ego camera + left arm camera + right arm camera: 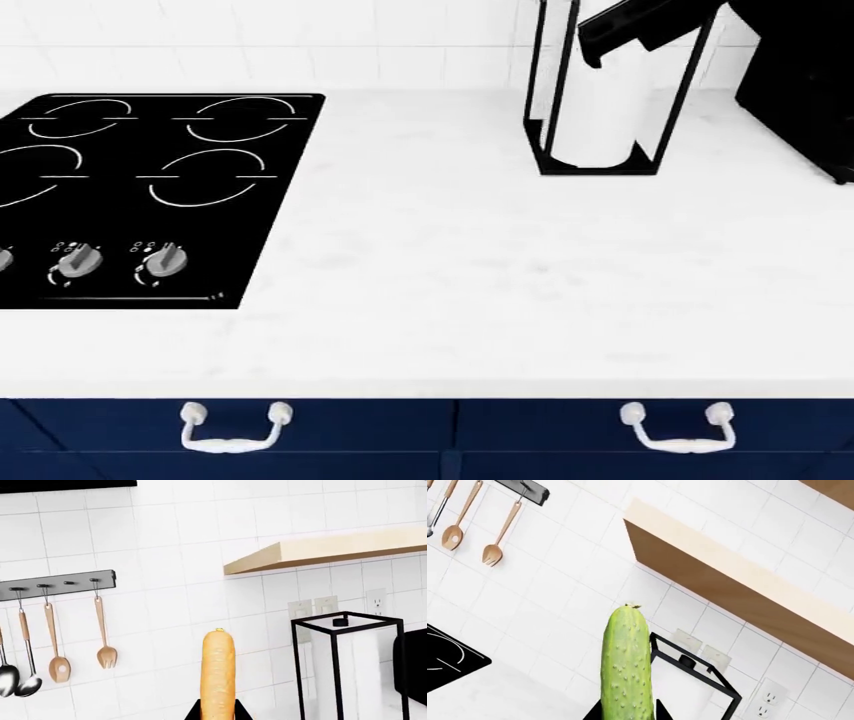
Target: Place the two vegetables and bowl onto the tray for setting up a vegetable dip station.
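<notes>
Both vegetables are up in the air, one in each arm; the left gripper (218,714) is clenched on the base of the carrot (218,672), and the right gripper (626,714) is clenched on the base of the cucumber (625,665); only dark jaw edges show either side of each. The carrot's long axis runs straight out from its gripper, its tip pointing toward the tiled wall (167,605) beside the paper towel stand (347,665); the cucumber likewise stands along its gripper's line, stem end away from the jaws, aimed at the wall below the wooden shelf (727,570). Neither tray nor bowl shows in any view; the head view has only bare counter (534,280), the stovetop (147,190) at its left edge, a black appliance at its right edge and the stand near the back edge. The step, I judge, is carrying; find the tray first, then lower each vegetable flat, long axis along the tray, and release low.
</notes>
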Robot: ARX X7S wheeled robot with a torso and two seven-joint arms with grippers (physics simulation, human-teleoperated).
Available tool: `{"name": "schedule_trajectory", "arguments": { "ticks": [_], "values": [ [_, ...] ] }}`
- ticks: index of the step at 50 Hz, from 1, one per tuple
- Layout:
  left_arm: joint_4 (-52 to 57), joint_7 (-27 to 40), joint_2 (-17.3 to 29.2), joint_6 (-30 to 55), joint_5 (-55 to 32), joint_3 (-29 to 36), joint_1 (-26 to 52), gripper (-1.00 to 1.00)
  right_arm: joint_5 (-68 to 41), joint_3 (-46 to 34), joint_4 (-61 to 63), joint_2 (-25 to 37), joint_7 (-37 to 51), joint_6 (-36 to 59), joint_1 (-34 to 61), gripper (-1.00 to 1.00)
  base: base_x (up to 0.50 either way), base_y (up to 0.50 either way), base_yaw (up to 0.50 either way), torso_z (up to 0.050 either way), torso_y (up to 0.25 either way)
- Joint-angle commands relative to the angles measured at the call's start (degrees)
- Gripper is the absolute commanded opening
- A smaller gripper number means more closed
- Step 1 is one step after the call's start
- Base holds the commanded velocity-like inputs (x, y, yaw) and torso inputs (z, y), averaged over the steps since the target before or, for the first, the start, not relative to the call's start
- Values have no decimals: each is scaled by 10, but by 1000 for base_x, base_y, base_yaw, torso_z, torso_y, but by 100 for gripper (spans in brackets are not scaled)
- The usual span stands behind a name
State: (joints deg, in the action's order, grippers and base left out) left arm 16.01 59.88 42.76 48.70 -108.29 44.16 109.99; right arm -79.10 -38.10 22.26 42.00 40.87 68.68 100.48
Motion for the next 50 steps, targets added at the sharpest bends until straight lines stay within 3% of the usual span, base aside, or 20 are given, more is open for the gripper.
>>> {"name": "schedule_trajectory", "arguments": {
  "ticks": [1,50],
  "values": [
    [0,1,1,-1,1,-2,1,-100,4,0,1,0,0,2,2,-100,0,500,0,0,0],
    [1,-2,0,0,4,-3,0,-100,4,-9,1,1,-3,-2,6,-100,0,500,0,0,0]
  ]
}}
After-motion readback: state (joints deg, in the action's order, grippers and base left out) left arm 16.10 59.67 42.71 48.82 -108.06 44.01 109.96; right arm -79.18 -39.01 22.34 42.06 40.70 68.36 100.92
